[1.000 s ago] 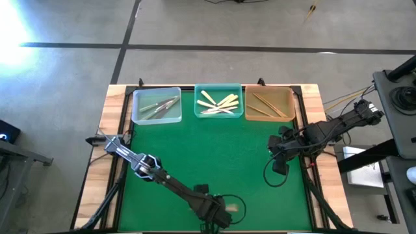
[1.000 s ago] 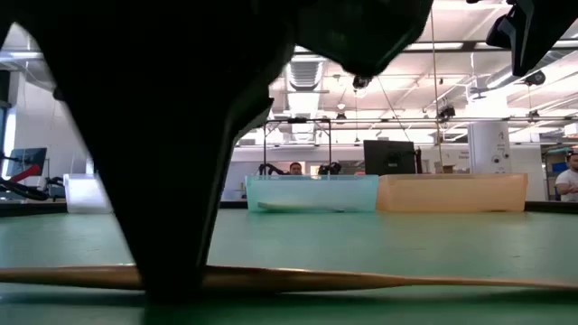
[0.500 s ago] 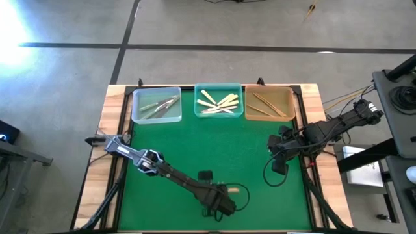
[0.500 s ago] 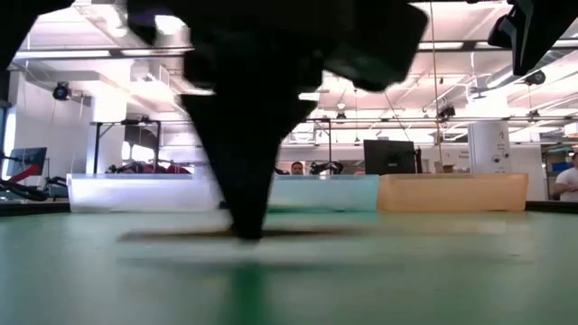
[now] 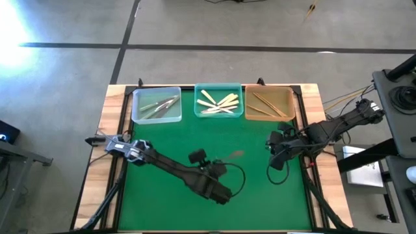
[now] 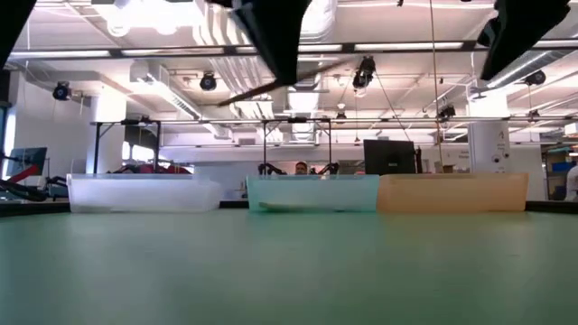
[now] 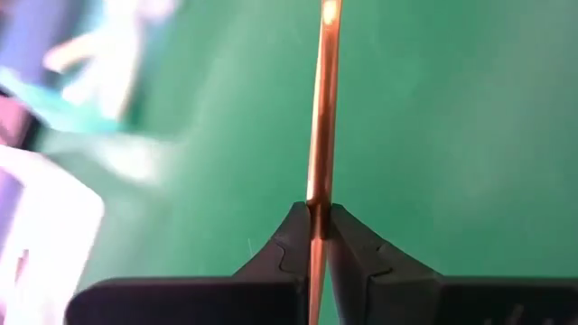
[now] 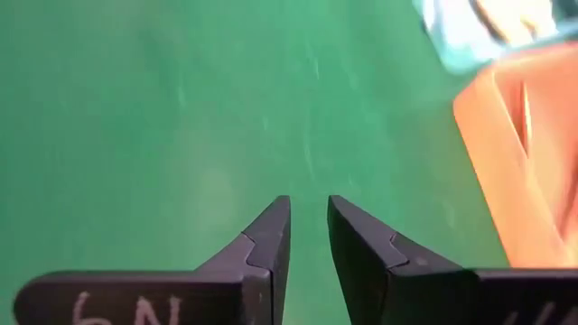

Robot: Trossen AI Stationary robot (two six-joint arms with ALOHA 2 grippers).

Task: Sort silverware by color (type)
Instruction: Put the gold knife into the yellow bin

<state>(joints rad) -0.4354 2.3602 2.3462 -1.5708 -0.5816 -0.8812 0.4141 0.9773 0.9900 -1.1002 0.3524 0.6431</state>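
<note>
My left gripper [image 5: 224,162] hangs over the middle of the green mat, shut on one tan-brown wooden utensil [image 7: 321,108]. The low view shows that utensil [image 6: 248,93] high above the mat. My right gripper [image 8: 309,215] hovers over the mat's right side [image 5: 273,156], its fingers a narrow gap apart with nothing between them. Along the far edge stand three trays: a clear one with silver-grey utensils [image 5: 156,105], a teal one with cream-yellow utensils [image 5: 218,102] and an orange one with wooden utensils [image 5: 268,104]. My left gripper pinches the wooden utensil between its two fingertips [image 7: 293,236], partway along its thin shaft [image 7: 316,194]. The utensil runs along the fingers: it passes back between them and sticks out well beyond the tips. It is lifted clear of the mat and slants in the low view.
The green mat [image 5: 195,136] lies bare between the trays and the arms. A black cable loops beside each gripper [image 5: 239,181]. Wooden table edges [image 5: 97,169] frame the mat. People and desks show far behind the trays in the low view.
My left gripper has risen from the mat by the near edge and moved toward the far edge. The wooden utensil, which lay flat on the mat a second ago, has gone up with it and now hangs clear in the air.
</note>
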